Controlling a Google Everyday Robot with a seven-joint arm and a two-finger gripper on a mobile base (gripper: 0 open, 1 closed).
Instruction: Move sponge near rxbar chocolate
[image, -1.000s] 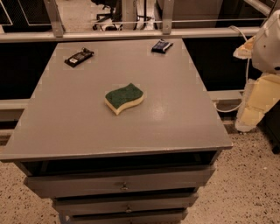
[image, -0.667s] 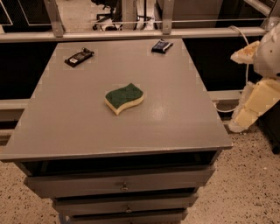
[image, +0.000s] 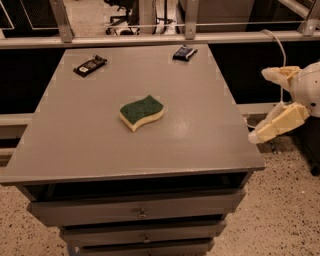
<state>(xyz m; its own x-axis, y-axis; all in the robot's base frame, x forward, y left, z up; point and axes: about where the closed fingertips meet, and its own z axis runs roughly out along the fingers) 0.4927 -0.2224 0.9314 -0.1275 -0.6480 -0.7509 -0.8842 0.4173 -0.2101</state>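
Note:
The sponge, with a dark green top and pale yellow body, lies near the middle of the grey tabletop. The rxbar chocolate, a flat black wrapper, lies at the far left corner of the table. My gripper is off the table's right edge, level with the sponge and well apart from it. Its two cream fingers are spread apart with nothing between them.
A dark blue wrapped bar lies at the far right of the table. A metal railing runs behind the table. Drawers are below the tabletop. Speckled floor lies to the right.
My gripper has moved lower and slightly left, closer to the table's right edge. The sponge and both bars have not moved.

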